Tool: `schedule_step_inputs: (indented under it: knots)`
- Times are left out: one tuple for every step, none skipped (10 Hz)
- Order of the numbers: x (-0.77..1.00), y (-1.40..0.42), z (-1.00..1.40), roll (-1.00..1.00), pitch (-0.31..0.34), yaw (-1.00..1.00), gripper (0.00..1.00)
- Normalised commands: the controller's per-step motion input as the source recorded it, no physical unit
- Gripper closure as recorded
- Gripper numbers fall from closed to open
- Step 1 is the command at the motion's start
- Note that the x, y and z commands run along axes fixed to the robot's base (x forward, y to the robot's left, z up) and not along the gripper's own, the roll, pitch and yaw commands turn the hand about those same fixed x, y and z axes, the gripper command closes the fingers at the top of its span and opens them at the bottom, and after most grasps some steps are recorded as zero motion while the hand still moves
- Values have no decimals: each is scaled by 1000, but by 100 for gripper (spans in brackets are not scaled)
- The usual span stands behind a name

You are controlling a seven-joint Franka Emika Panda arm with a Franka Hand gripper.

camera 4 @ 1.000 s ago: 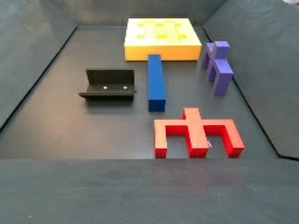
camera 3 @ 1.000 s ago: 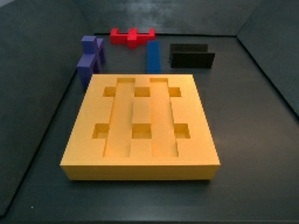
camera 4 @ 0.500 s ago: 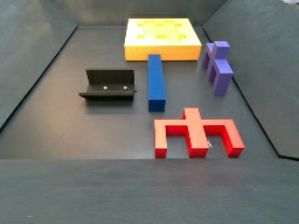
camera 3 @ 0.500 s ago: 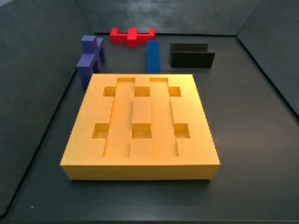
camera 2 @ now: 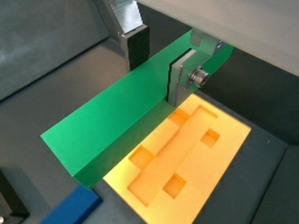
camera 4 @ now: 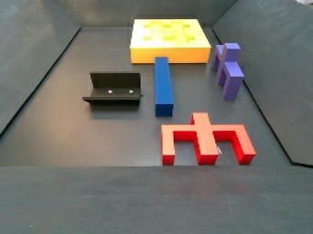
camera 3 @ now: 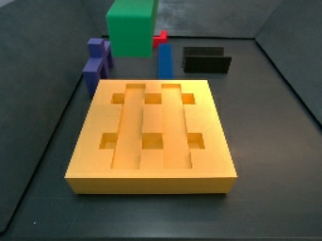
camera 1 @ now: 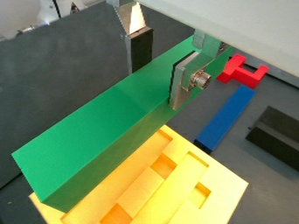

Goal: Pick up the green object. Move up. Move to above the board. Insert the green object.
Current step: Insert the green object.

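The green bar [camera 1: 111,131] is clamped in your gripper [camera 1: 162,66], aloft near the board's [camera 3: 151,165] far end — next, centre over a groove, then lower.

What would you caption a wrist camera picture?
Gripper holding the green object above the board.

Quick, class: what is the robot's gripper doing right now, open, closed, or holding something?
Gripper: closed on the green object, held in the air above the board.
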Motion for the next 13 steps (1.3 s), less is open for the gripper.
schedule_step_inputs:
  knots:
    - [-286,0,-834,177,-153,0,100]
    - [-260,-60,-809,187,-174,0,100]
    - [-151,-189,-800,184,-176,74,100]
    - [-66,-203,-800,141,-189,149,100]
    - [-11,-177,-754,63,-236,200,100]
    - [0,-131,-817,40,-204,154,100]
    - [0,-157,-837,54,-189,151,100]
    - [26,-169,-809,30,-169,140,100]
    - [74,-126,-737,39,-144,14,100]
    - [83,-86,-609,91,-141,0,100]
    - [0,0,-574,59,-136,0,100]
    - [-51,-9,-531,49,-150,0,100]
    - [-131,-49,-557,47,-180,0,100]
